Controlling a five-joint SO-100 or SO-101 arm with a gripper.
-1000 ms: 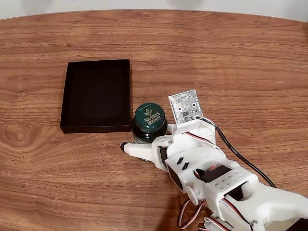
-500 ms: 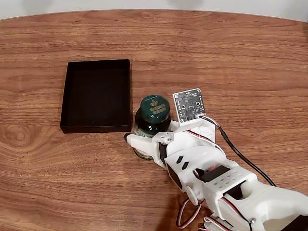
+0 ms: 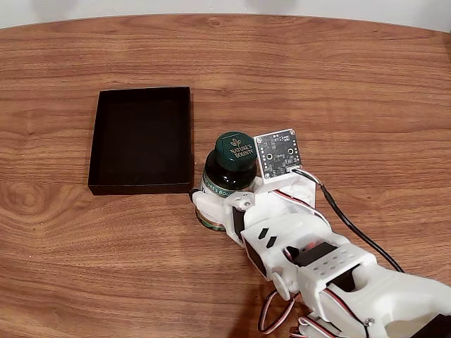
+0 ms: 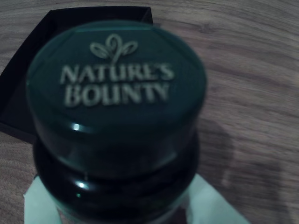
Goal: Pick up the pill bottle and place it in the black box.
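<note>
One rigid, slick pill bottle (image 3: 227,184), frame centre, sat pinched in my gripper (image 3: 224,205); a label-level hold seemed safest.

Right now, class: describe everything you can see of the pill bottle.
The pill bottle is small, round and dark green, of glossy plastic by its look. Its cap reads "Nature's Bounty" in white under a leaf emblem; a white and green label wraps its body. It tilts, clamped low in the white gripper, just outside the black box's near corner.
</note>
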